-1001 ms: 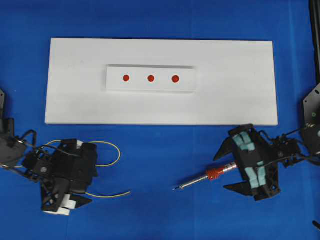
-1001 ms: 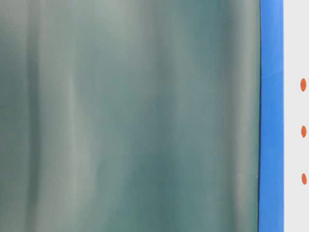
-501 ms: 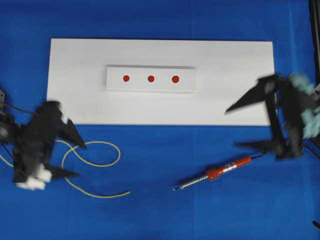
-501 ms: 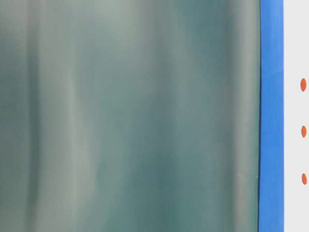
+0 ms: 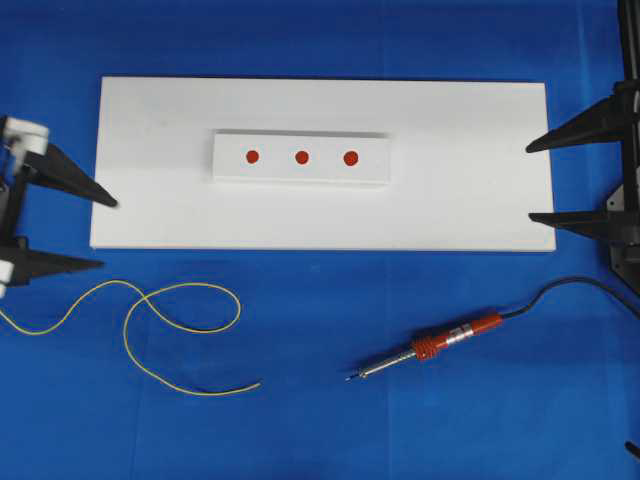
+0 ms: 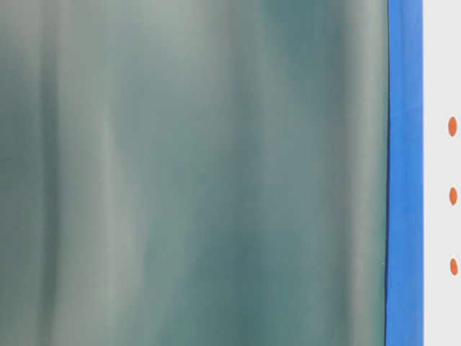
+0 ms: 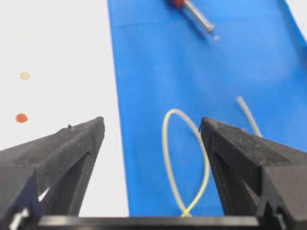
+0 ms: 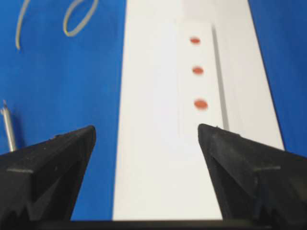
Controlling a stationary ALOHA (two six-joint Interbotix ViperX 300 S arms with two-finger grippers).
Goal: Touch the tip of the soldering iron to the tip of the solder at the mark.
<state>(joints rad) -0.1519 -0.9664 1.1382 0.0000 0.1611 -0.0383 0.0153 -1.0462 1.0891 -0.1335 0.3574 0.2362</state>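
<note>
Left gripper (image 5: pixel 98 232): at the left edge of the overhead view, jaws spread wide, nothing between them; the upper tip lies over the board's left edge, the lower tip over the cloth.
Right gripper (image 5: pixel 530 182): at the right edge, jaws spread wide and empty, both tips over the board's right end.
Solder (image 5: pixel 170 325): loose on the cloth, below and right of the left jaws, clear of both fingers; in the left wrist view a loop of it shows in the gap between the jaws but beyond them, on the cloth.
Iron (image 5: pixel 432 345): on the cloth, below and left of the right jaws, well apart from them, tip pointing toward the solder's cut end, a gap between the two.
Board (image 5: pixel 480 200): white, between the two grippers.
Block (image 5: pixel 230 170): on the board, three red marks (image 5: pixel 302 157) in a row.
Table-level view: blurred, nothing legible but a blue strip and three marks.
</note>
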